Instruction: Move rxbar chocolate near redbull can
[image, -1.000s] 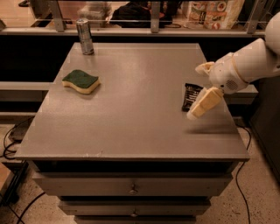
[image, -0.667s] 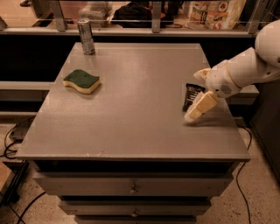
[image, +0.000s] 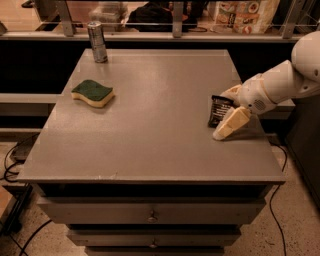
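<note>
The rxbar chocolate (image: 218, 110), a small black bar with white lettering, lies flat near the table's right edge. My gripper (image: 222, 115) reaches in from the right on a white arm and sits right at the bar. One cream finger (image: 231, 123) is on the bar's near side and the other (image: 231, 92) on its far side, so the jaws are open around it. The redbull can (image: 97, 41), slim and silvery, stands upright at the table's far left corner, far from the bar.
A green-and-yellow sponge (image: 92, 93) lies on the left part of the grey table (image: 150, 140). A railing with bags and clutter runs behind the far edge. Drawers sit under the table front, and cables lie on the floor at left and right.
My gripper has dropped and shifted slightly left, closer over the bar, with the arm lower. The bar, can and sponge have not moved.
</note>
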